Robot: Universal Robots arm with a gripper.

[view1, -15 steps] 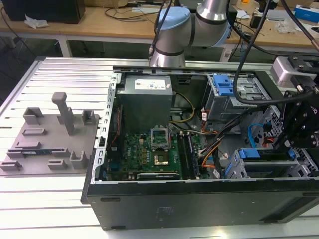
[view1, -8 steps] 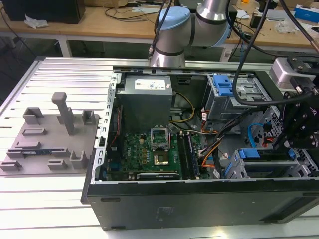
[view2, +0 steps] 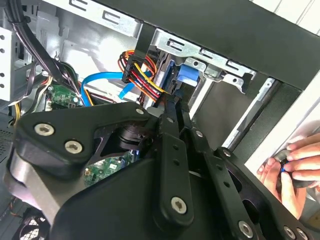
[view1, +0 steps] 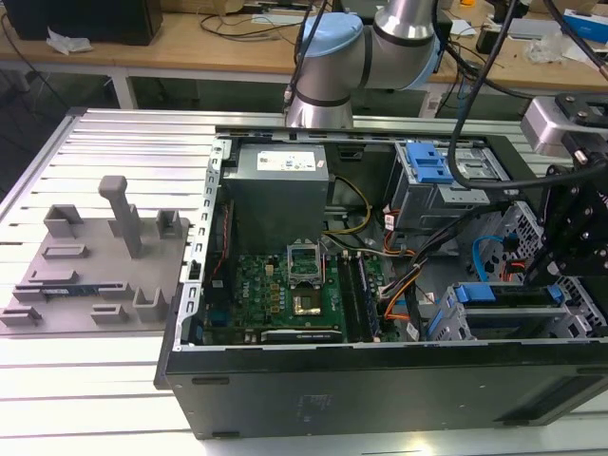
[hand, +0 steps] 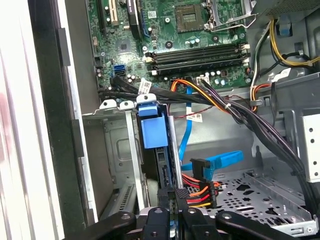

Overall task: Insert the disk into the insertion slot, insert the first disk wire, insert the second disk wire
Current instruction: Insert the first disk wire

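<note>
In the exterior view, with the green motherboard (view1: 285, 290) as the dial's centre, the disk (view1: 505, 296) sits at three o'clock. It is already lying in the insertion slot (view1: 446, 328), the low grey sheet-metal cage by the near wall of the open computer case (view1: 380, 389). The grey power supply (view1: 280, 185) is at twelve o'clock, the taller bay with its blue latch (view1: 427, 166) is near two o'clock, and a grey parts fixture (view1: 95, 266) lies on the slatted table (view1: 95, 389) at nine o'clock. The robot arm (view1: 351, 52) comes in from the right edge of that view, and its black wrist hangs just past the disk at three o'clock. In the first wrist view the gripper (hand: 173, 199) points at the disk's exposed end. Its jaws are narrow, and the fingertips (hand: 164, 202) are pinched around the black power connector (hand: 183, 192), which sits against that end of the disk. The connector's red, yellow and orange wires (hand: 202, 194) fan away over the perforated floor of the case. The flat blue data cable (hand: 220, 161) lies just beside that connector, its plug apart from the disk. In the second wrist view a person's hand (view2: 295, 162) rests outside the case wall, fingers on a small dark object.
</note>
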